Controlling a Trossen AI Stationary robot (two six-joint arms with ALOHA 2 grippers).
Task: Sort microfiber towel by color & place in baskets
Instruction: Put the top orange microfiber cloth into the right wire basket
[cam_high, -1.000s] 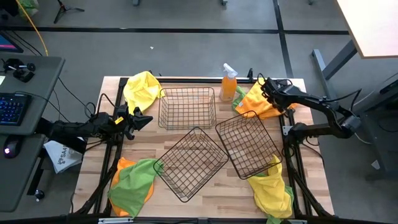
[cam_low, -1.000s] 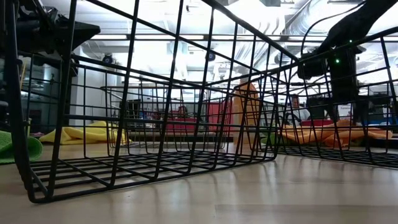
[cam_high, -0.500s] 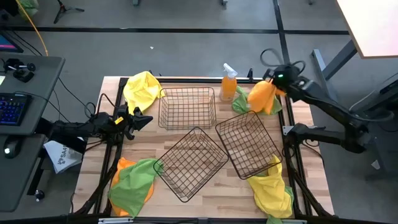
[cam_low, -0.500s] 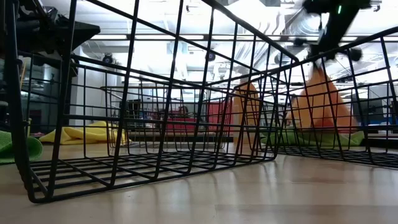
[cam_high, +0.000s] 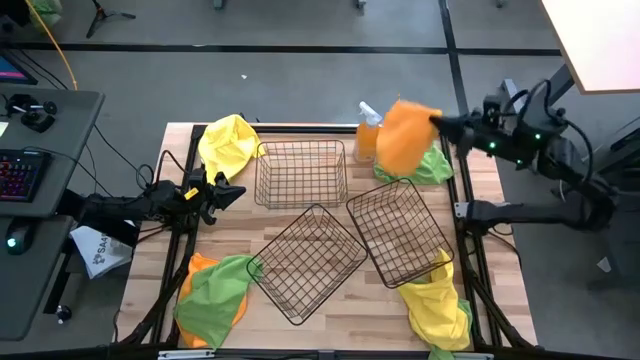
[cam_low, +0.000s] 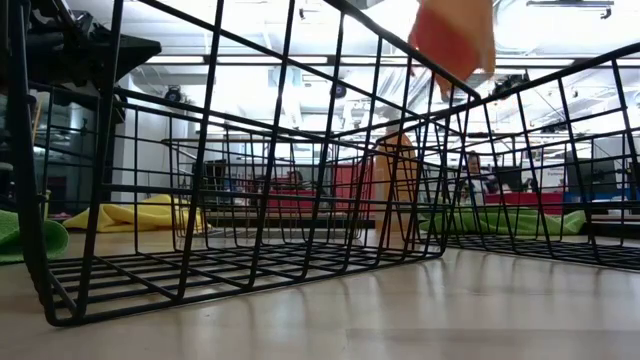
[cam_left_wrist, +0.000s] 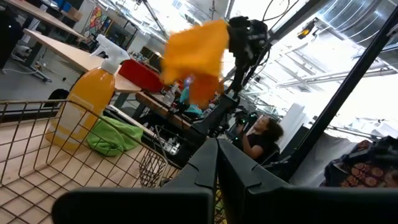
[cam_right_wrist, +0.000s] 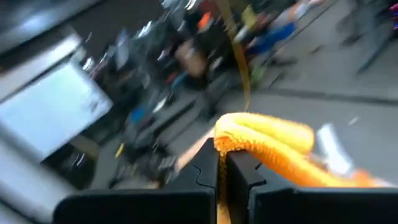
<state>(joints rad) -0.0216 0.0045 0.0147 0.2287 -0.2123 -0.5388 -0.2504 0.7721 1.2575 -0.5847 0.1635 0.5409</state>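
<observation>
One orange towel (cam_high: 403, 138) pinched in the right gripper (cam_high: 436, 120) jaws, left gripper (cam_high: 232, 190) jaws closed, empty

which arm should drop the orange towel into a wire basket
Right. The right gripper already holds the orange microfiber towel lifted beside the dark wire-grid baskets; the left gripper is shut, empty, at the table's left edge.

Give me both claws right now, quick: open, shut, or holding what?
Left claw: shut, empty, waiting at the table's left edge.
Right claw: shut on the orange towel, held high above the far right corner, near the spray bottle.
</observation>
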